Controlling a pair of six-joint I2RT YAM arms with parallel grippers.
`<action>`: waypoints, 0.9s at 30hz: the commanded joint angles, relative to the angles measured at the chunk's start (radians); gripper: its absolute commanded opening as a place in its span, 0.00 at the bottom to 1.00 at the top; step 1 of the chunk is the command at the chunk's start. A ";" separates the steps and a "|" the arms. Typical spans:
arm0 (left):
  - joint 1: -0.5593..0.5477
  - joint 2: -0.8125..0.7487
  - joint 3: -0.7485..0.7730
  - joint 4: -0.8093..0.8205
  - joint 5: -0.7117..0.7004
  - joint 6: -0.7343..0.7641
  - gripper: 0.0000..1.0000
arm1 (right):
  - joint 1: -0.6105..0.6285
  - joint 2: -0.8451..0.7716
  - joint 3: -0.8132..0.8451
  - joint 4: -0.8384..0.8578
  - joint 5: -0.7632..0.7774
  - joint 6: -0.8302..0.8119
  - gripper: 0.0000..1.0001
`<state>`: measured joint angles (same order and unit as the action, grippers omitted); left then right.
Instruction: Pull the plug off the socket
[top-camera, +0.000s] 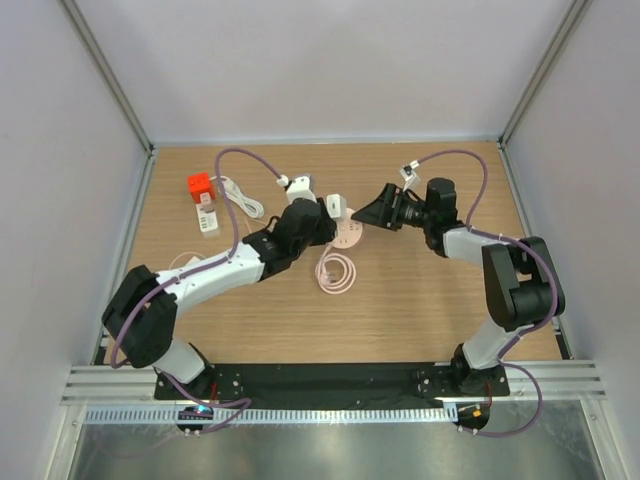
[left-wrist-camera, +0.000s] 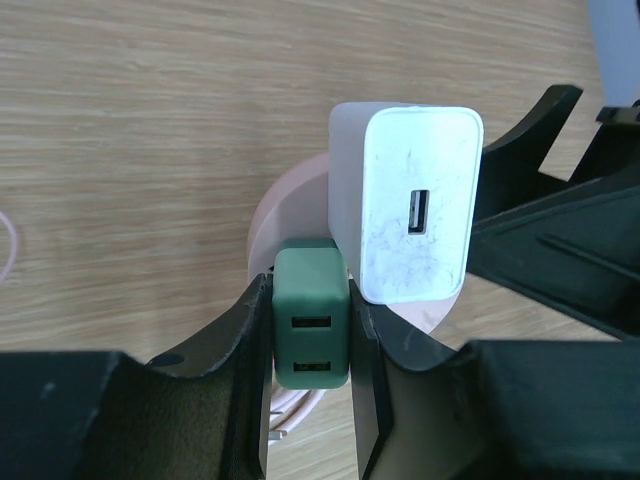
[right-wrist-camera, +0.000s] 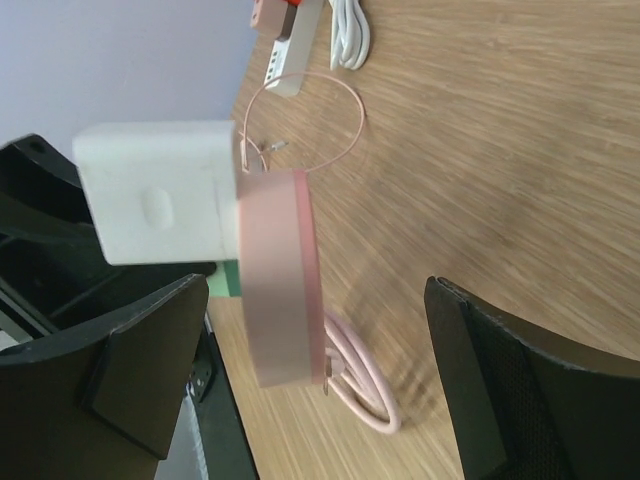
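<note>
So the left fingers (left-wrist-camera: 240, 365) are clamped tight on a green adapter (left-wrist-camera: 311, 320) stuck in the round pink socket (left-wrist-camera: 290, 205). The right fingers (right-wrist-camera: 150, 370) are spread wide on either side of that socket, gripping nothing. The white plug (left-wrist-camera: 415, 205) sits fully seated in the socket, mid-desk (left-wrist-camera: 130, 150), with a coiled pink cable (top-camera: 338, 272) just beside it.
</note>
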<state>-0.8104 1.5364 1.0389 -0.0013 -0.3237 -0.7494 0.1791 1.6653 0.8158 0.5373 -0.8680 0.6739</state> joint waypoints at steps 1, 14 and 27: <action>-0.003 -0.085 0.012 0.089 -0.093 0.028 0.00 | 0.029 0.004 0.049 -0.033 -0.029 -0.063 0.96; -0.001 -0.105 0.016 0.092 -0.114 0.027 0.00 | 0.117 0.039 0.105 -0.109 -0.034 -0.089 0.72; -0.003 -0.110 -0.022 0.139 -0.054 -0.027 0.00 | 0.125 0.057 0.117 -0.096 -0.045 -0.066 0.01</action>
<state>-0.8066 1.4834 1.0134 -0.0017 -0.3962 -0.7376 0.3019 1.7199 0.8948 0.4103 -0.9199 0.6033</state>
